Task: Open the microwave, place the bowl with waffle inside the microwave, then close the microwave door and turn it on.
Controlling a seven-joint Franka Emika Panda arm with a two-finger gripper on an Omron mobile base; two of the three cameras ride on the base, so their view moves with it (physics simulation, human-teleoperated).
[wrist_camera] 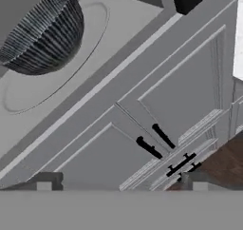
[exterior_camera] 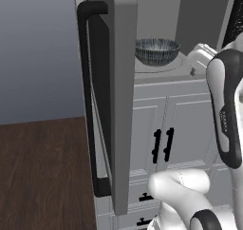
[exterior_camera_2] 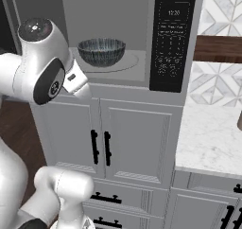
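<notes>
i see the bowl [wrist_camera: 42,32] sitting on the turntable inside the microwave [exterior_camera_2: 142,76], just beyond my hand [wrist_camera: 121,186], whose fingers stand wide apart and hold nothing. the microwave door [exterior_camera: 118,96] hangs open off to the hand's left side. i judge it a stiff, fairly heavy hinged panel that swings easily; best pushed on its long black bar handle [exterior_camera: 90,100] or outer edge.
</notes>
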